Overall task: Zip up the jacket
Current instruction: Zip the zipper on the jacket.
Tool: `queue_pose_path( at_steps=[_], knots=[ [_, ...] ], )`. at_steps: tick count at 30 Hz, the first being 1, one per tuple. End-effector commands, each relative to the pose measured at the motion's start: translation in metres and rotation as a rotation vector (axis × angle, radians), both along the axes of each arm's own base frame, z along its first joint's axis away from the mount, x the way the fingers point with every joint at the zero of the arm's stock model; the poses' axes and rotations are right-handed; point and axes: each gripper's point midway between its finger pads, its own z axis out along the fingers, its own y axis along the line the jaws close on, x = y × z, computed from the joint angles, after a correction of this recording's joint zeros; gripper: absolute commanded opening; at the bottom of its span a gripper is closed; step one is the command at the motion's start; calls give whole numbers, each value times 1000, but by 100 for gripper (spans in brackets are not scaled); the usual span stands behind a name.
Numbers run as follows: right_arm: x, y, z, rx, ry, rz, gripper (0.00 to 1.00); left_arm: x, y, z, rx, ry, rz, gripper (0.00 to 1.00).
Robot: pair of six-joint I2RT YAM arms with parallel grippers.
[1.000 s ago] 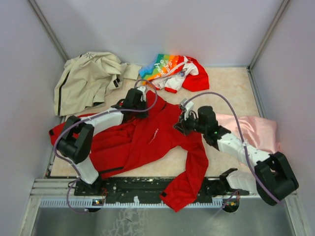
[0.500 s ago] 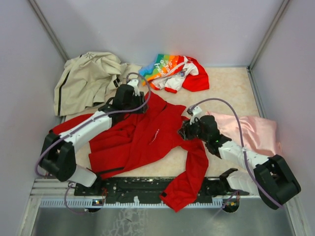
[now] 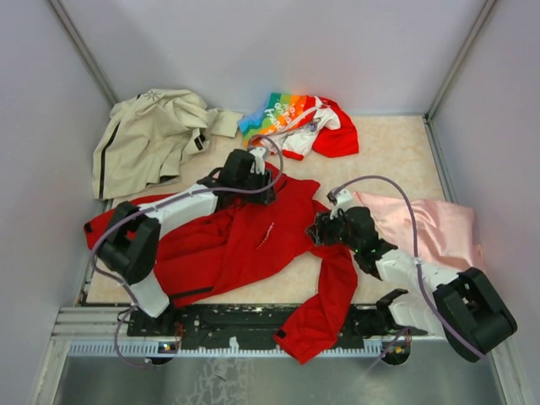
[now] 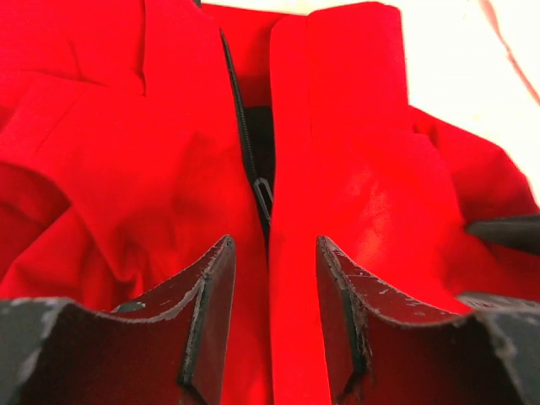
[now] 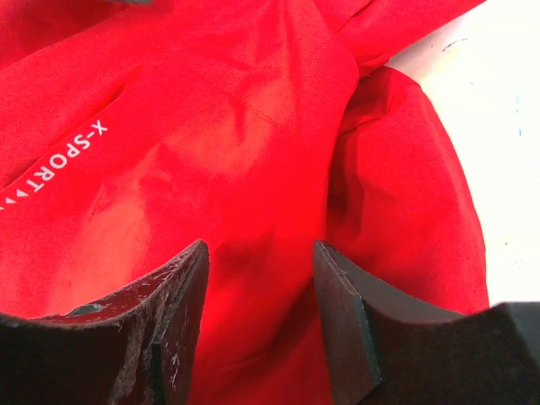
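Observation:
The red jacket (image 3: 253, 240) lies spread across the middle of the table, one sleeve hanging over the near edge. My left gripper (image 3: 261, 186) hovers over its upper front, near the collar. In the left wrist view the left gripper (image 4: 274, 253) is open and straddles the front seam, with the dark zipper and its pull (image 4: 263, 194) just ahead of the fingertips. My right gripper (image 3: 319, 229) sits at the jacket's right side where the sleeve begins. It is open (image 5: 260, 253) over creased red cloth beside the white logo text (image 5: 72, 156). Neither gripper holds anything.
A beige jacket (image 3: 152, 135) lies at the back left, and a rainbow-and-white printed garment (image 3: 299, 122) at the back middle. A pink cloth (image 3: 434, 224) lies under the right arm. Walls close in on three sides, and a metal rail (image 3: 253, 325) runs along the near edge.
Both grippers have gone from shut to open. The left one swung left, then back right over the jacket's upper front. The right one dropped a little nearer, onto the sleeve seam.

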Motion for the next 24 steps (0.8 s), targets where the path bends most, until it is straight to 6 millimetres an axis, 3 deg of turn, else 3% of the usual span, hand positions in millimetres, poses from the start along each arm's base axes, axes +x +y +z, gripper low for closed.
queue_pose_path(
  at_steps=[1,5,9,14,24],
  knots=[
    [8,3,28,62,-100,-25,53,15,-20,-5,-16,6,-56,49],
    [7,1,31,67,-113,-30,53,20,-27,-20,-3,32,-73,48],
    [7,2,36,79,-127,-25,54,6,-40,-19,-35,68,-136,42],
    [9,-2,41,86,-143,-51,53,-9,-53,-11,-33,-7,-195,32],
    [20,-11,53,80,-152,-136,55,-37,-55,-39,34,15,-200,18]
  ],
)
